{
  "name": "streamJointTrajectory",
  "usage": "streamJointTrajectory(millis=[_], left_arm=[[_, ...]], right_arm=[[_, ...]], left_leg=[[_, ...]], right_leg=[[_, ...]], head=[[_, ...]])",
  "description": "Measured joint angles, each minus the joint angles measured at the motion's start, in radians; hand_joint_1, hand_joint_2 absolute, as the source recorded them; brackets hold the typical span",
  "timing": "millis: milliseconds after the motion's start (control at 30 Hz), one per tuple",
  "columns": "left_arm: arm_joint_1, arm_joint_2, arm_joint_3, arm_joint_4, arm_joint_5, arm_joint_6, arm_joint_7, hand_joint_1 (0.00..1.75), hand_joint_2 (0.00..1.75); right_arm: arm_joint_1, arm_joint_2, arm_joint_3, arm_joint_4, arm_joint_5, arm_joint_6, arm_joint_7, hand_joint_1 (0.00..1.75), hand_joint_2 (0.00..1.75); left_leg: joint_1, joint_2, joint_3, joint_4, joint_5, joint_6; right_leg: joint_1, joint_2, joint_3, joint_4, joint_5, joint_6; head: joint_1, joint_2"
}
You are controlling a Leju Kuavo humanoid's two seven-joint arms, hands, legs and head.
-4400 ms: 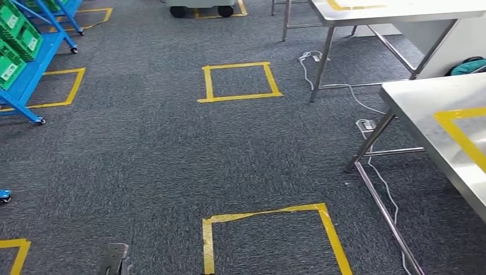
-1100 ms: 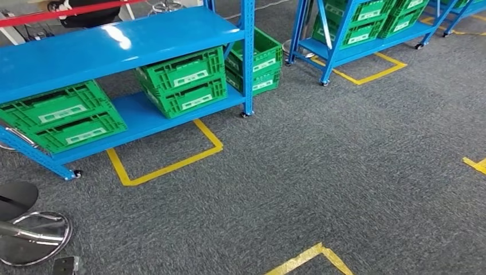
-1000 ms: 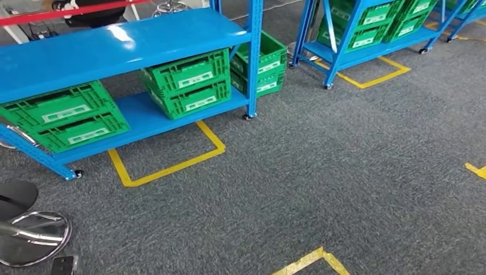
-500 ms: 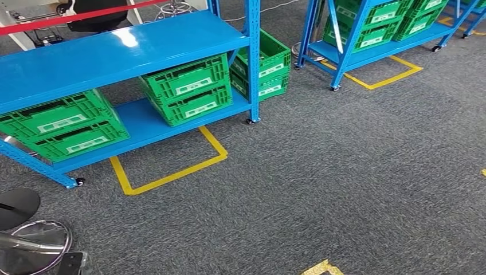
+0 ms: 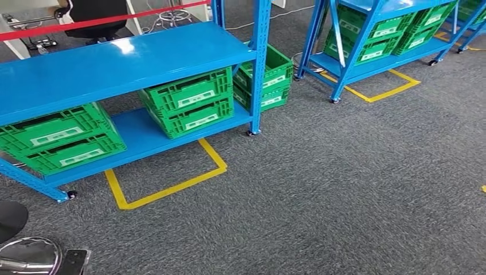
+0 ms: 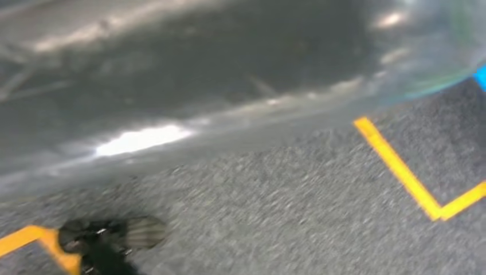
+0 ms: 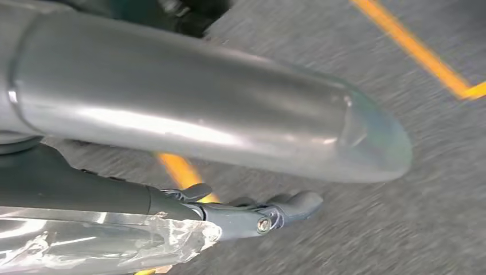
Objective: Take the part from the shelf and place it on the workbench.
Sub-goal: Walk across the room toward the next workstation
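Approach to the shelf, nothing picked up.

At about ten o'clock in the head view stands the blue two-tier steel shelf on castors [image 5: 114, 57], its lower tier holding green slotted plastic crates [image 5: 60, 137] and, at eleven o'clock, a second stack [image 5: 189, 103]; no loose part can be made out, so it is presumably inside a crate. A yellow tape square on the grey carpet [image 5: 166, 177] lies just before the shelf, likely the standing mark. At one o'clock is a second blue shelf [image 5: 372, 40]. The left hand [image 6: 109, 240] is blurred and its state cannot be told; the right hand [image 7: 258, 215] hangs with fingers extended, holding nothing. Next move, by my judgement: step onto the mark and face the crates squarely.
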Motion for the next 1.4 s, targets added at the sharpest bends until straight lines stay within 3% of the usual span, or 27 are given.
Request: streamJointTrajectory(millis=[33,100,133,167,200,267,333,400,433,500,567,633,667,733,767,833,867,933,1000,1067,1100,1133,1167,1233,1300,1367,1400], left_arm=[[-0.002,0.000,0.003,0.000,-0.001,-0.001,0.000,0.00,0.00],[-0.004,-0.002,0.006,0.001,-0.002,-0.003,0.000,0.00,0.00],[-0.004,-0.004,0.007,0.002,-0.004,-0.004,0.000,0.00,0.00],[-0.003,-0.005,0.008,0.003,-0.006,-0.006,0.000,0.00,0.00],[-0.004,-0.006,0.009,0.004,-0.010,-0.008,0.000,0.00,0.00],[-0.007,-0.008,0.012,0.005,-0.017,-0.011,-0.001,0.00,0.00],[-0.012,-0.008,0.014,0.006,-0.022,-0.011,-0.002,0.00,0.00],[-0.013,-0.008,0.018,0.007,-0.026,-0.012,-0.004,0.00,0.00],[-0.013,-0.007,0.019,0.007,-0.029,-0.012,-0.004,0.00,0.00],[-0.016,-0.008,0.020,0.007,-0.033,-0.013,-0.005,0.00,0.00],[-0.019,-0.009,0.020,0.008,-0.035,-0.014,-0.005,0.00,0.00],[-0.017,-0.009,0.021,0.008,-0.036,-0.015,-0.004,0.00,0.00],[-0.015,-0.009,0.021,0.008,-0.036,-0.015,-0.004,0.00,0.00],[-0.012,-0.009,0.021,0.008,-0.039,-0.017,-0.004,0.00,0.00],[-0.012,-0.009,0.021,0.008,-0.040,-0.017,-0.003,0.00,0.00],[-0.014,-0.009,0.021,0.007,-0.042,-0.018,0.000,0.00,0.00],[-0.015,-0.009,0.021,0.007,-0.043,-0.018,0.000,0.00,0.00],[-0.012,-0.011,0.021,0.007,-0.043,-0.019,0.001,0.00,0.00],[-0.010,-0.011,0.022,0.007,-0.043,-0.020,0.000,0.00,0.00],[-0.014,-0.013,0.022,0.007,-0.044,-0.021,0.001,0.00,0.00],[-0.016,-0.014,0.022,0.007,-0.044,-0.022,0.001,0.00,0.00],[-0.014,-0.015,0.022,0.007,-0.045,-0.024,0.002,0.00,0.00],[-0.011,-0.015,0.022,0.007,-0.046,-0.025,0.003,0.00,0.00],[-0.007,-0.016,0.022,0.007,-0.046,-0.028,0.004,0.00,0.00],[-0.007,-0.015,0.022,0.007,-0.047,-0.029,0.004,0.00,0.00],[-0.009,-0.014,0.022,0.006,-0.047,-0.030,0.004,0.00,0.00],[-0.009,-0.014,0.022,0.006,-0.048,-0.030,0.005,0.00,0.00]], right_arm=[[-0.011,-0.004,-0.008,0.021,0.004,-0.001,-0.004,0.00,0.00],[-0.022,-0.012,-0.022,0.058,0.011,-0.003,-0.010,0.00,0.00],[-0.025,-0.018,-0.027,0.077,0.018,-0.003,-0.017,0.00,0.00],[-0.029,-0.027,-0.032,0.097,0.028,-0.003,-0.028,0.00,0.00],[-0.035,-0.038,-0.037,0.119,0.039,-0.004,-0.042,0.00,0.00],[-0.046,-0.059,-0.048,0.168,0.057,-0.008,-0.069,0.00,0.00],[-0.059,-0.077,-0.060,0.218,0.071,-0.016,-0.088,0.00,0.00],[-0.079,-0.093,-0.068,0.263,0.080,-0.027,-0.105,0.00,0.00],[-0.088,-0.100,-0.071,0.281,0.082,-0.032,-0.112,0.00,0.00],[-0.105,-0.112,-0.077,0.316,0.087,-0.043,-0.126,0.00,0.00],[-0.115,-0.124,-0.081,0.349,0.092,-0.054,-0.139,0.00,0.00],[-0.123,-0.134,-0.086,0.380,0.094,-0.062,-0.149,0.00,0.00],[-0.126,-0.139,-0.088,0.394,0.095,-0.065,-0.155,0.00,0.00],[-0.135,-0.147,-0.095,0.417,0.096,-0.070,-0.172,0.00,0.00],[-0.139,-0.149,-0.099,0.427,0.096,-0.071,-0.181,0.00,0.00],[-0.146,-0.156,-0.106,0.444,0.097,-0.072,-0.193,0.00,0.00],[-0.148,-0.160,-0.109,0.449,0.097,-0.073,-0.196,0.00,0.00],[-0.153,-0.167,-0.112,0.456,0.098,-0.074,-0.198,0.00,0.00],[-0.159,-0.172,-0.114,0.462,0.098,-0.074,-0.200,0.00,0.00],[-0.161,-0.175,-0.118,0.469,0.098,-0.074,-0.202,0.00,0.00],[-0.160,-0.177,-0.120,0.473,0.098,-0.074,-0.204,0.00,0.00],[-0.159,-0.179,-0.123,0.475,0.099,-0.074,-0.206,0.00,0.00],[-0.159,-0.181,-0.125,0.476,0.100,-0.073,-0.210,0.00,0.00],[-0.160,-0.186,-0.129,0.478,0.103,-0.070,-0.216,0.00,0.00],[-0.162,-0.188,-0.132,0.482,0.107,-0.066,-0.221,0.00,0.00],[-0.165,-0.188,-0.134,0.487,0.111,-0.065,-0.224,0.00,0.00],[-0.167,-0.188,-0.136,0.489,0.112,-0.065,-0.226,0.00,0.00]], left_leg=[[0.000,0.000,0.009,0.000,-0.009,0.005],[0.000,-0.011,0.027,0.000,-0.028,0.007],[0.002,-0.019,0.041,0.000,-0.040,0.006],[0.004,-0.028,0.057,0.000,-0.052,0.002],[0.008,-0.037,0.074,0.000,-0.065,-0.002],[0.013,-0.056,0.104,0.003,-0.091,-0.013],[0.014,-0.075,0.122,0.002,-0.112,-0.028],[0.014,-0.084,0.128,-0.003,-0.115,-0.041],[0.015,-0.077,0.125,0.008,-0.109,-0.047],[0.013,-0.047,0.080,0.081,-0.111,-0.055],[0.012,-0.020,-0.002,0.198,-0.154,-0.059],[0.009,-0.015,-0.068,0.265,-0.192,-0.056],[0.006,-0.013,-0.080,0.257,-0.180,-0.051],[-0.005,0.005,-0.063,0.163,-0.089,-0.031],[-0.017,0.032,-0.047,0.107,-0.048,-0.019],[-0.032,0.080,-0.028,0.035,-0.022,-0.003],[-0.035,0.086,-0.027,0.027,-0.029,-0.001],[-0.030,0.062,-0.018,0.017,-0.018,0.001],[-0.020,0.036,-0.003,0.009,-0.010,0.007],[-0.015,0.010,0.005,0.007,-0.015,0.014],[-0.014,-0.005,0.008,0.007,-0.019,0.015],[-0.013,-0.020,0.012,0.008,-0.024,0.014],[-0.011,-0.035,0.018,0.008,-0.029,0.012],[-0.004,-0.064,0.037,0.008,-0.043,0.003],[0.000,-0.091,0.050,0.012,-0.058,-0.012],[0.002,-0.113,0.049,0.012,-0.065,-0.025],[0.003,-0.123,0.047,0.010,-0.065,-0.030]], right_leg=[[0.001,0.000,-0.048,0.072,-0.015,0.002],[0.000,0.000,-0.146,0.182,-0.079,0.006],[-0.001,0.000,-0.178,0.197,-0.107,0.008],[-0.002,0.001,-0.195,0.181,-0.114,0.010],[-0.005,0.004,-0.199,0.139,-0.090,0.014],[-0.014,0.024,-0.195,0.025,0.034,0.024],[-0.018,0.038,-0.188,-0.038,0.131,0.018],[-0.017,0.030,-0.178,-0.045,0.147,0.000],[-0.017,0.024,-0.171,-0.048,0.148,-0.007],[-0.018,0.011,-0.155,-0.054,0.142,-0.021],[-0.013,-0.005,-0.141,-0.060,0.129,-0.031],[-0.007,-0.022,-0.125,-0.061,0.113,-0.036],[-0.004,-0.029,-0.114,-0.061,0.105,-0.038],[0.002,-0.047,-0.091,-0.063,0.087,-0.040],[0.006,-0.056,-0.078,-0.064,0.078,-0.039],[0.013,-0.075,-0.067,-0.067,0.061,-0.034],[0.017,-0.085,-0.059,-0.069,0.054,-0.029],[0.020,-0.099,-0.045,-0.072,0.042,-0.018],[0.018,-0.062,-0.054,-0.028,0.017,-0.006],[0.011,-0.016,-0.124,0.093,-0.031,0.005],[0.009,-0.009,-0.168,0.160,-0.051,0.008],[0.008,-0.007,-0.203,0.204,-0.054,0.011],[0.006,-0.006,-0.223,0.213,-0.037,0.014],[0.000,0.002,-0.207,0.124,0.050,0.022],[-0.012,0.048,-0.158,0.006,0.109,0.031],[-0.016,0.083,-0.131,-0.040,0.105,0.021],[-0.015,0.080,-0.126,-0.047,0.100,0.009]], head=[[0.001,0.000],[0.002,0.000],[0.002,0.000],[0.002,0.000],[0.002,0.000],[0.005,0.000],[0.007,0.000],[0.007,0.000],[0.007,0.000],[0.005,0.000],[0.003,0.000],[0.002,0.000],[0.002,0.000],[0.002,0.000],[0.003,0.000],[0.004,0.000],[0.004,0.000],[0.004,0.000],[0.006,0.000],[0.010,0.000],[0.011,0.000],[0.011,0.000],[0.012,0.000],[0.011,0.000],[0.013,0.000],[0.013,0.000],[0.013,0.000]])
